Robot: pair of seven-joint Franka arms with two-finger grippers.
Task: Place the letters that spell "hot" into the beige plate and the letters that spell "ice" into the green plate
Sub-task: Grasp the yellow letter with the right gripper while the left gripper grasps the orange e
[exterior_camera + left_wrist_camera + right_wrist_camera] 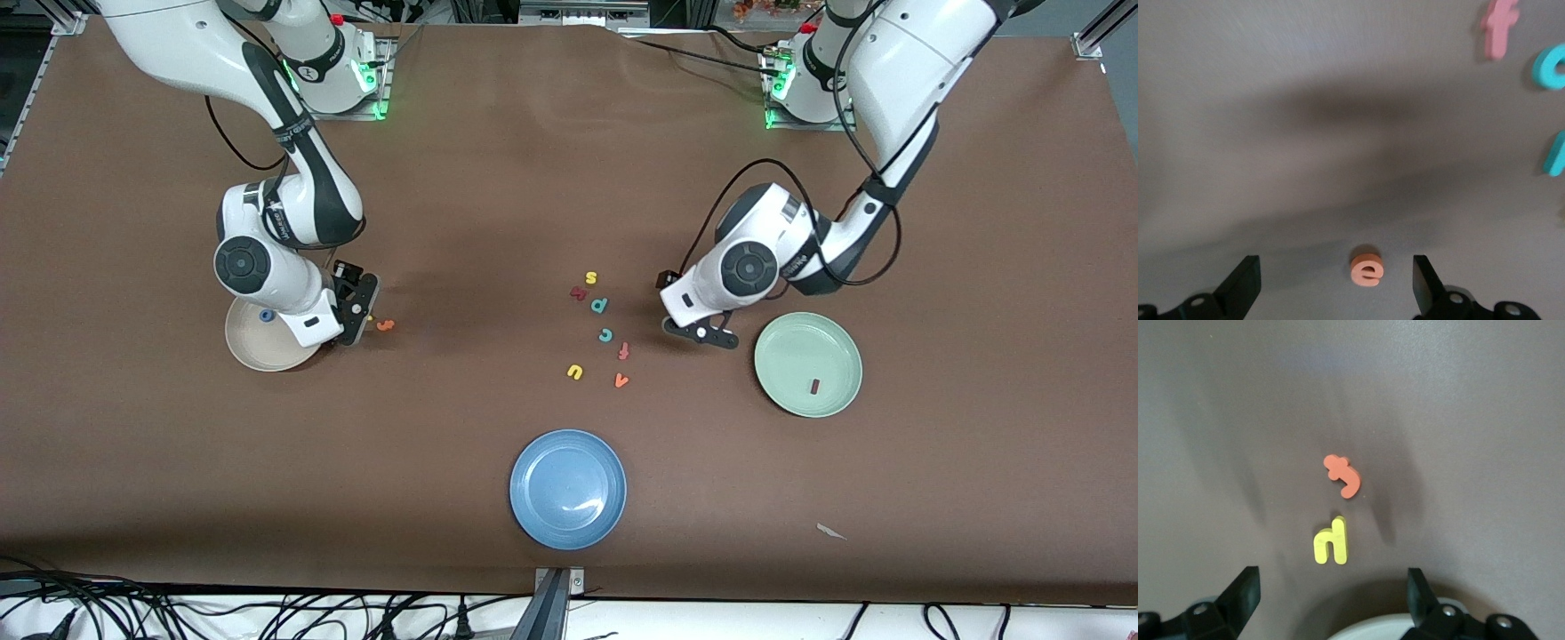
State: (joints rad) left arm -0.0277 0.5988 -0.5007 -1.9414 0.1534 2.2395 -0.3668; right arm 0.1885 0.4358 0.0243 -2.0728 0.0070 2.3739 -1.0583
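Note:
My right gripper (pixel 356 311) hangs open at the rim of the beige plate (pixel 253 351), which holds the blue o (pixel 266 315). Its wrist view shows the yellow h (pixel 1331 542) and the orange t (pixel 1344 475) on the cloth just ahead of the open right gripper (pixel 1331 577), with the plate's rim (pixel 1378 630) below. My left gripper (pixel 702 333) is open beside the green plate (pixel 800 351), which holds the maroon i (pixel 814 386). The orange e (pixel 1367 268) lies between the spread fingers of the left gripper (pixel 1335 263). The teal c (pixel 605 335) lies among the loose letters.
Loose letters lie mid-table: a yellow s (pixel 590 278), a teal p (pixel 599 305), a red-orange f (pixel 624 351), a yellow u (pixel 575 372) and an orange v (pixel 621 380). A blue plate (pixel 567 489) sits nearest the front camera.

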